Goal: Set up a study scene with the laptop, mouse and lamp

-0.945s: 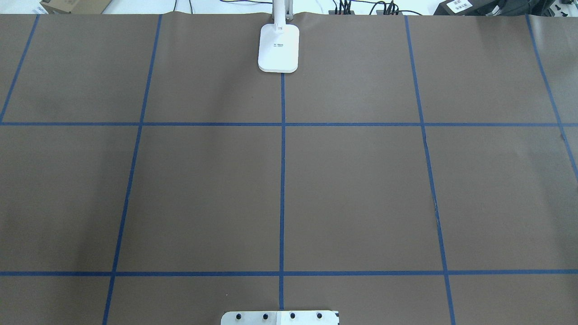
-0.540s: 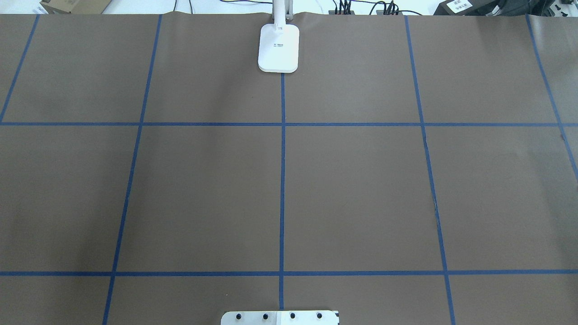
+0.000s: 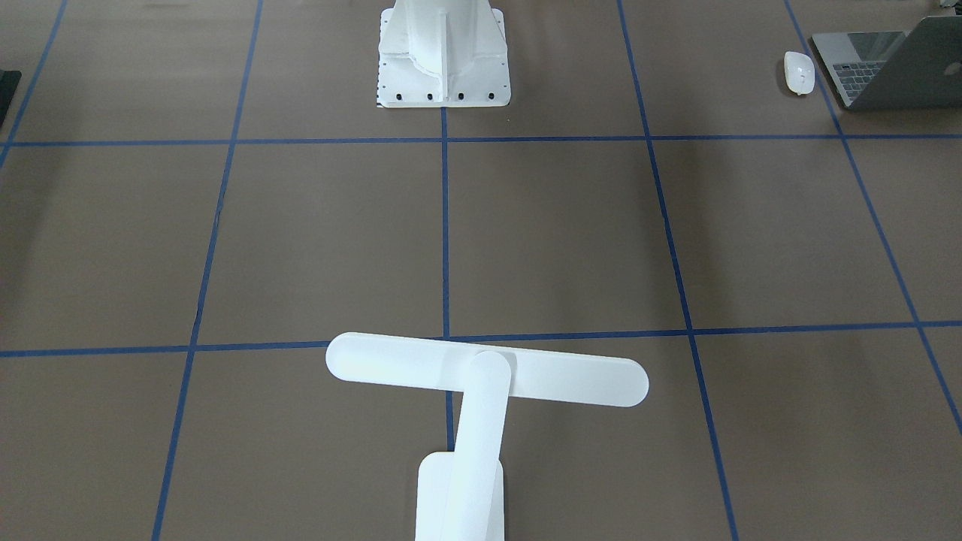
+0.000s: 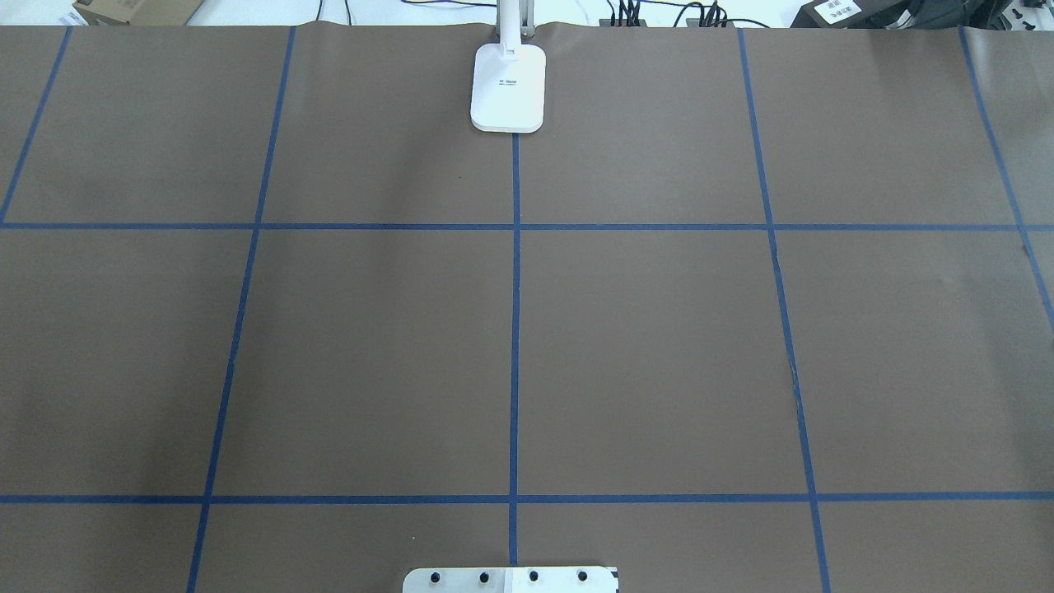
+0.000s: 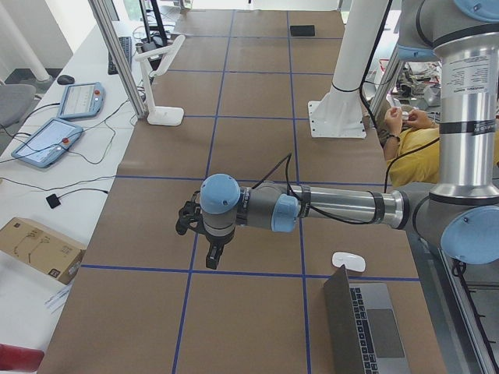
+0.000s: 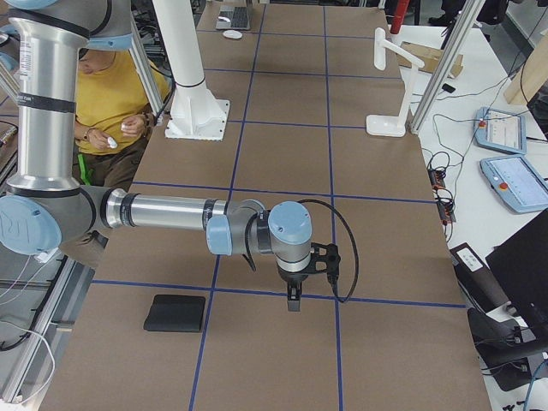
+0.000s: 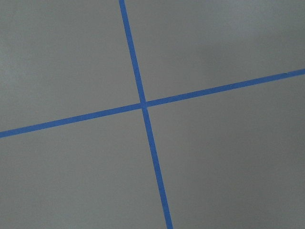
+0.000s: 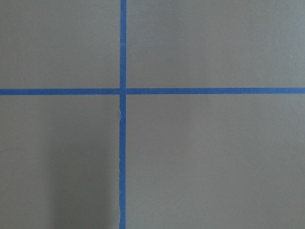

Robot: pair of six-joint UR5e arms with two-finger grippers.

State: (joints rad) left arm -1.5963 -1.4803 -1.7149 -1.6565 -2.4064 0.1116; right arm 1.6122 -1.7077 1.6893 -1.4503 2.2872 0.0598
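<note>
The grey laptop (image 3: 894, 64) stands open at the table's end on my left, also in the exterior left view (image 5: 366, 327). The white mouse (image 3: 799, 72) lies beside it (image 5: 348, 261). The white lamp (image 3: 487, 370) stands at the far middle edge, its base (image 4: 508, 86) on the centre line. My left gripper (image 5: 212, 253) hangs over the brown table, a grid square from the mouse. My right gripper (image 6: 294, 300) hangs over a blue tape line at the other end. I cannot tell whether either is open or shut. Both wrist views show only paper and tape.
A flat black mat (image 6: 175, 312) lies near my right gripper. The white robot pedestal (image 3: 443, 52) stands at the near middle edge. An operator in a yellow shirt (image 6: 107, 94) sits behind the robot. Tablets and cables (image 5: 47, 140) lie beyond the far edge.
</note>
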